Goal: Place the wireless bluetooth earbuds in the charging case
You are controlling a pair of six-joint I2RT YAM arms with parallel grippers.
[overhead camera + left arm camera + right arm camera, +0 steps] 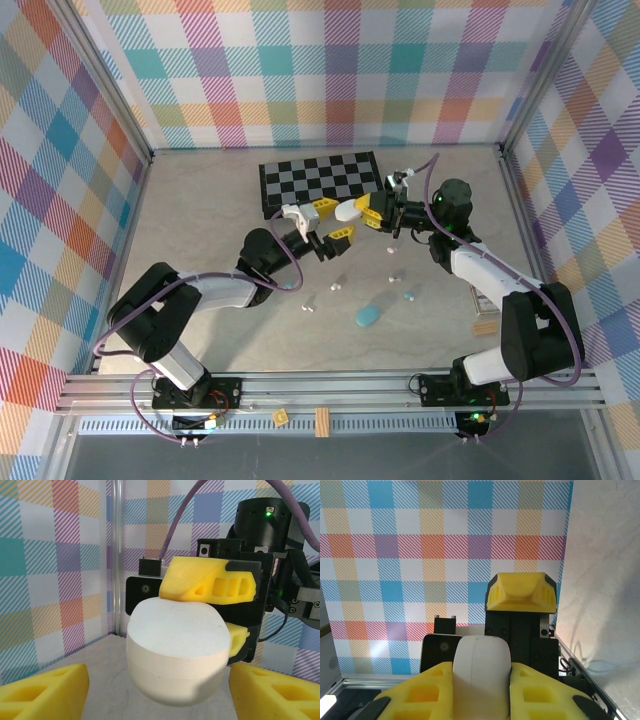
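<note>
Above the far middle of the table (200, 230), my right gripper (372, 211) clamps the white case (347, 210) steady. My left gripper (331, 222) flanks it with its jaws apart, probably to open it. The earbuds (336, 286) lie nearer, loose.

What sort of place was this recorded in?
Most likely a purpose-built robot test cell, not a home or shop: plaid-printed panel walls enclose a tabletop, an aluminium frame rail runs along the near edge, and a checkerboard lies flat at the back.
</note>
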